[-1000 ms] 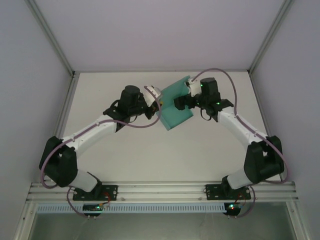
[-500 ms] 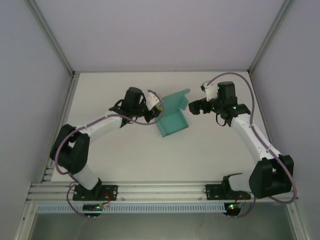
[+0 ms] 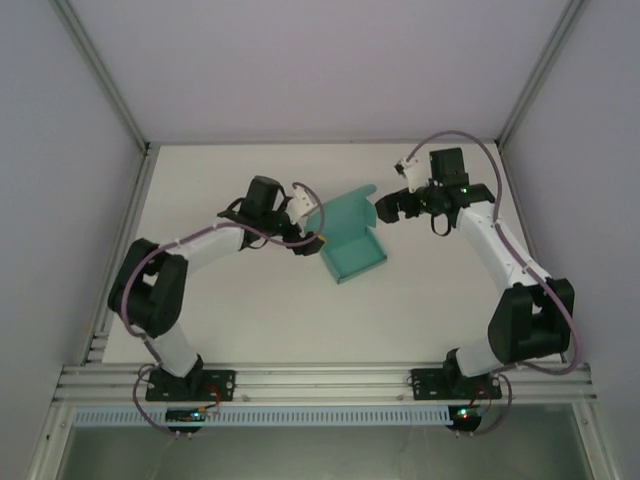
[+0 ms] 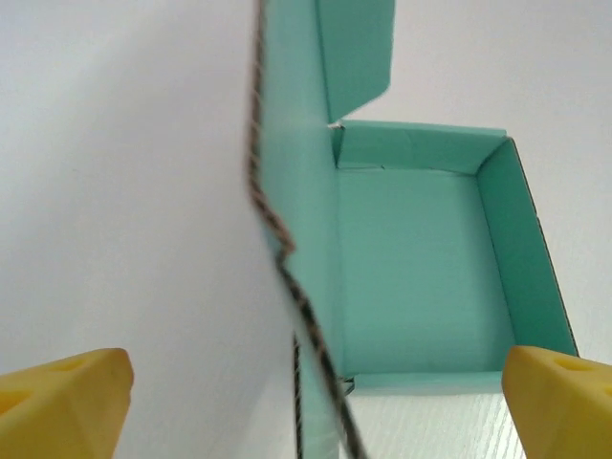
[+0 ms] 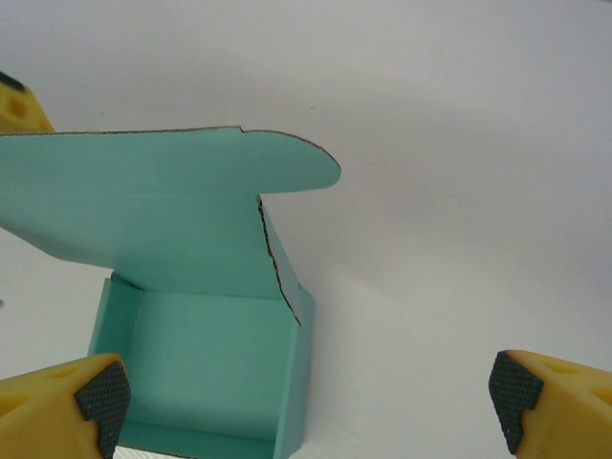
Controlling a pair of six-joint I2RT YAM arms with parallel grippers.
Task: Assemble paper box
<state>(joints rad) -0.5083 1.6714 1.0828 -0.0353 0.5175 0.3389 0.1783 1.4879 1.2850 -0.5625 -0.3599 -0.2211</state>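
The teal paper box (image 3: 358,252) rests on the white table as an open tray, with its lid flap (image 3: 345,208) standing up along the far side. My left gripper (image 3: 312,236) is at the box's left side, open. In the left wrist view its yellow fingertips (image 4: 69,400) are spread wide, and the box's (image 4: 411,268) near wall runs between them. My right gripper (image 3: 385,210) hovers just right of the lid, open and apart from it. In the right wrist view, the box (image 5: 206,354) and the lid (image 5: 163,191) lie to the left, between spread fingertips (image 5: 534,402).
The white table (image 3: 250,310) is enclosed by pale walls and metal frame posts (image 3: 125,115). A purple cable (image 3: 300,215) loops from the left wrist near the box. The arm bases sit on the rail (image 3: 320,385) at the near edge.
My right gripper has come off the box and drawn back to the right. The left arm has shifted slightly. The box has settled lower on the table with its lid raised.
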